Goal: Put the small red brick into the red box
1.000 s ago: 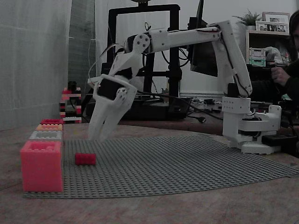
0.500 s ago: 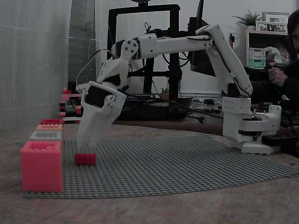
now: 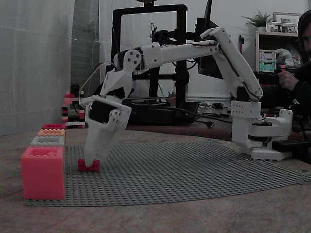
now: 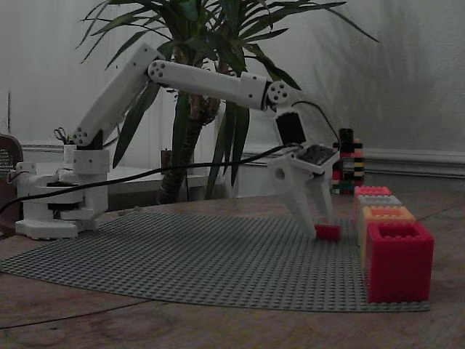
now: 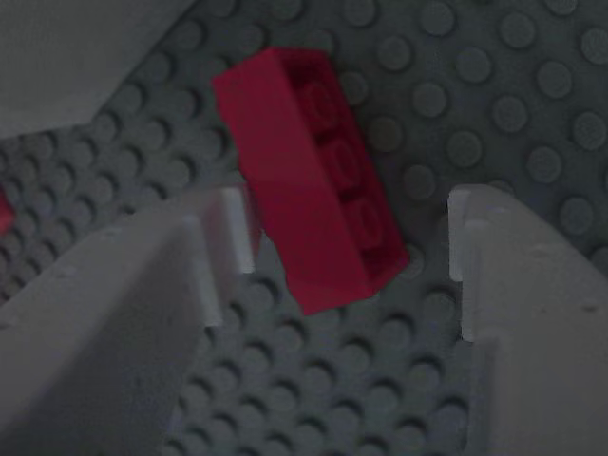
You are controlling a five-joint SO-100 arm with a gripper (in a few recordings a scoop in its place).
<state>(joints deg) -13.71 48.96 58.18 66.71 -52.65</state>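
I see my gripper point(image 5: 347, 247) low over the gray studded mat point(image 3: 194, 170), w/ the small red brick point(image 5: 309, 176) lying in the gap btw the two fingers point(image 5: 527, 313). In the wrist view the fingers are open wide and hold nothing. The brick sits flat on the mat, turned slantwise to the fingers. Its near end is between the tips, its far end sticks out past them toward the top left. The left finger tip is just beside the brick, maybe touching its side; I can't tell. The right finger tip stands a bit apart from it.

In a fixed view the gripper point(image 3: 91, 162) points down at the brick point(image 3: 92, 166), tips right at it. In the other fixed view the tips point(image 4: 323, 224) are also down by the brick point(image 4: 328, 232).

The brick is near the row of boxes at the mat's edge. The nearest box in a fixed view is a pink-red one point(image 3: 43, 173), w/ more boxes lined up behind it. The red box point(image 4: 398, 262) is at the front of the row in the other fixed view, on the mat, apart from the brick. The mat lies on a brown desk point(image 3: 160, 218).
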